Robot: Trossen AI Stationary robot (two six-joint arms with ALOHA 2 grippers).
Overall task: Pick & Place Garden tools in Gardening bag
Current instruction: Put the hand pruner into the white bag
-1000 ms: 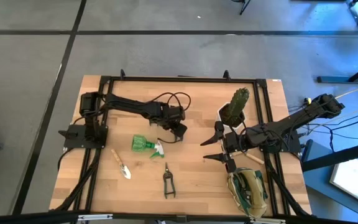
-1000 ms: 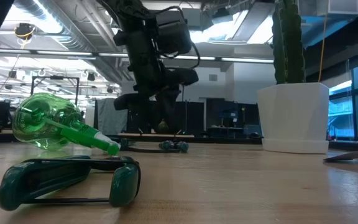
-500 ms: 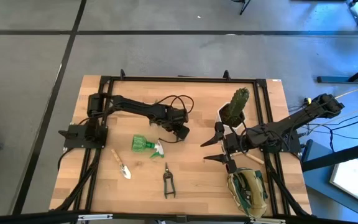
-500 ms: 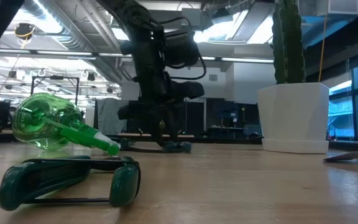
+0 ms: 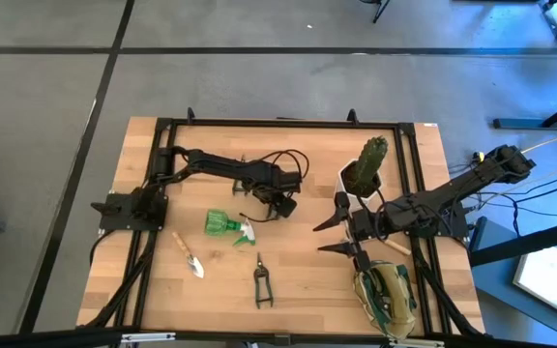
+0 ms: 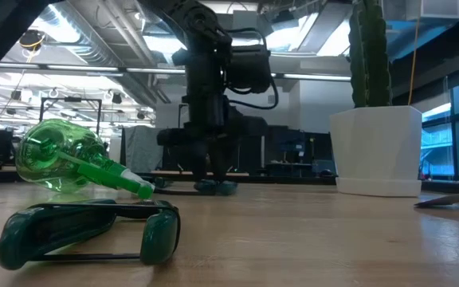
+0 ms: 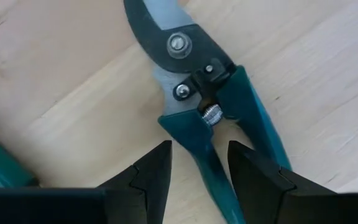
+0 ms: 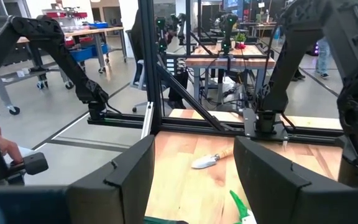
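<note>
Left wrist view: teal-handled pruning shears (image 7: 219, 118) lie flat, blades shut.

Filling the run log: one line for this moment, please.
left pincer: open, astride teal-handled pruning shears on wooden table | right pincer: open, empty, above olive fabric gardening bag

Cactus pot (image 5: 360, 184) well apart from gardening bag (image 5: 387, 300)

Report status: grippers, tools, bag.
Left gripper open, low over pruning shears, fingers astride one handle. Right gripper open, waiting by the gardening bag. Nothing blocking the shears.
</note>
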